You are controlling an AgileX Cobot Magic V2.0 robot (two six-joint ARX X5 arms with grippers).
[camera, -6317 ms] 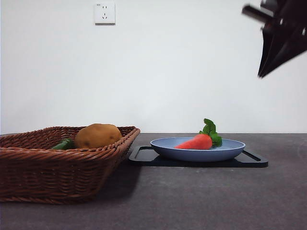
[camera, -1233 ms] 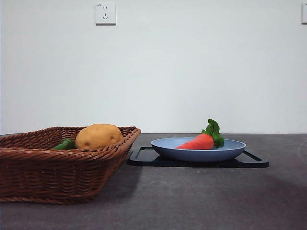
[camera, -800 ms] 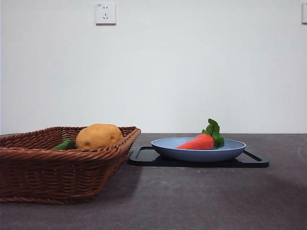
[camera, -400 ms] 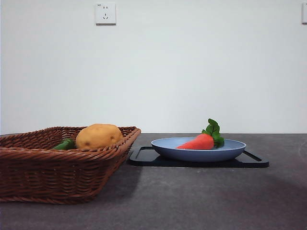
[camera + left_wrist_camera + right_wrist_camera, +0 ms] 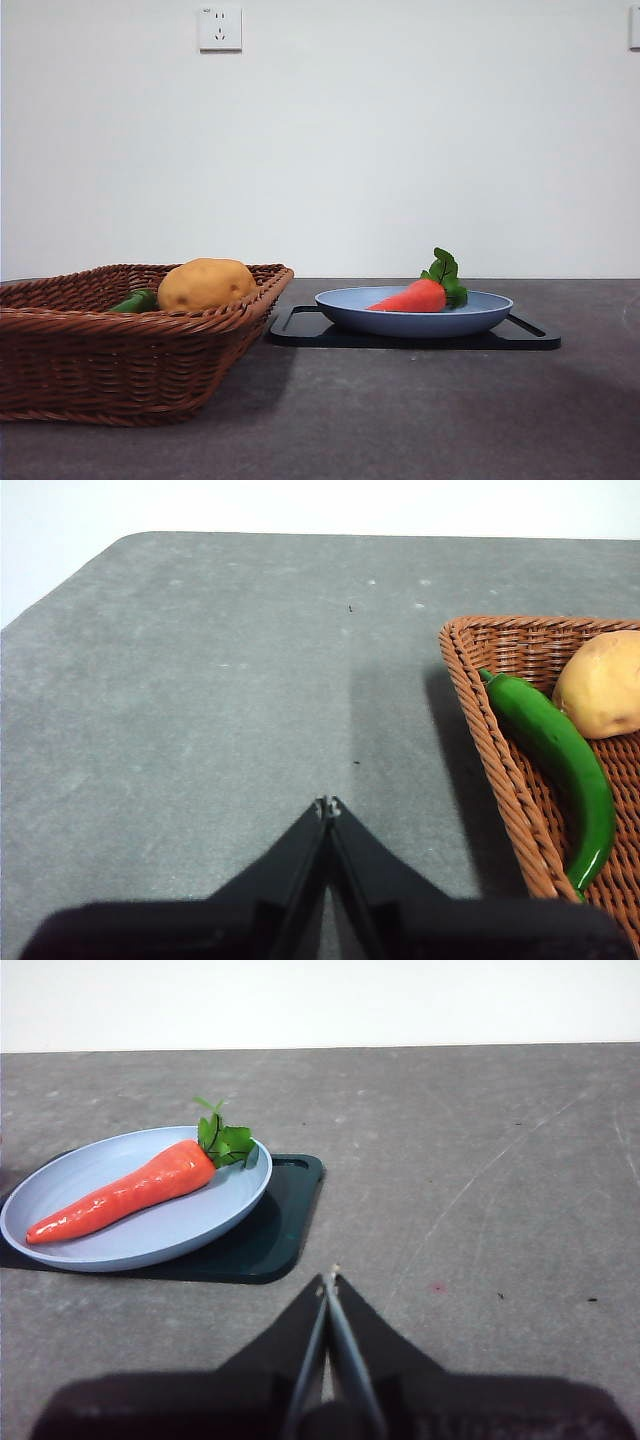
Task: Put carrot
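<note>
No readable writing or brand anywhere; the wall socket (image 5: 219, 27) is plain white, a second plate just clips the frame's upper right corner.

Carrot (image 5: 408, 297) lies on its side in the blue plate (image 5: 490, 312), leaves toward 1 o'clock in the front view, tip toward 7. Plate sits on a black tray (image 5: 535, 338), tray on the grey table (image 5: 420, 410). Right wrist view gives the carrot (image 5: 125, 1190) full length, tip near the plate (image 5: 200, 1230) rim, and the tray (image 5: 290, 1210) corner beside it; front view hides most of the length behind the rim.

Basket (image 5: 100, 360) at 9 o'clock of the plate, near but apart. Potato (image 5: 205, 284) and green pepper (image 5: 135, 301) inside. Left wrist view shows the pepper (image 5: 560, 760) whole, long and curved, along the basket (image 5: 480, 740) wall beside the potato (image 5: 603, 683); front view shows only its end.

Left gripper (image 5: 328, 806) clenched, holding nothing, over bare table outside the basket. Right gripper (image 5: 330, 1278) clenched, holding nothing, over bare table near the tray. Neither shows in the front view.

Open tabletop in front of basket and tray; table's rounded far corner shows in the left wrist view.
</note>
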